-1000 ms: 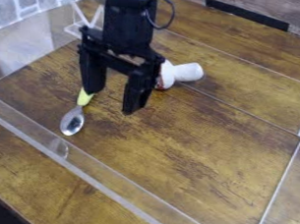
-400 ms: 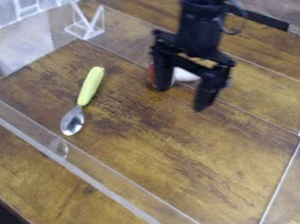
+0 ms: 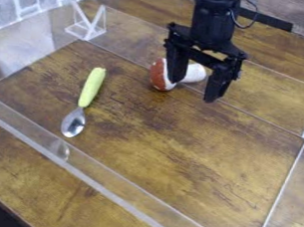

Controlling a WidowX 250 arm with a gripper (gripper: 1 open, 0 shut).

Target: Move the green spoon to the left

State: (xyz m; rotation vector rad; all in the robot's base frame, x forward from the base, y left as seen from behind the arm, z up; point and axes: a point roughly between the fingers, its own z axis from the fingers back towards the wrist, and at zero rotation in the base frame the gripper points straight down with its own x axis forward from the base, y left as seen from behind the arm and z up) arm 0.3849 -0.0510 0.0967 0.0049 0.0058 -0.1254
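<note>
Lying on the wooden table (image 3: 178, 158), the green spoon (image 3: 84, 98) rests at the left of the scene, its yellow-green handle pointing away from the camera and its shiny metal bowl nearest the viewer. Nothing touches it. It sits well apart from the gripper (image 3: 202, 82), which hangs at upper centre, pointing down, with its two dark fingers (image 3: 222, 84) spread wide and nothing between them. A toy mushroom (image 3: 173, 74), with a red-brown cap and white stem, lies on its side just behind the fingers; the finger on the left of the picture crosses in front of it, so part of the cap and stem is hidden, and whether finger and mushroom touch cannot be told.

No brand, label or writing can be read on any object. A clear plastic wall (image 3: 58, 147) borders the near and left sides of the table; its edges show mostly as pale lines and glare, and the wood behind it looks slightly blurred. A small clear stand (image 3: 85, 22) at upper left is hard to make out against the background. The arm above the gripper is cut off by the top edge. A white object at the right edge is also cut off and cannot be identified.
</note>
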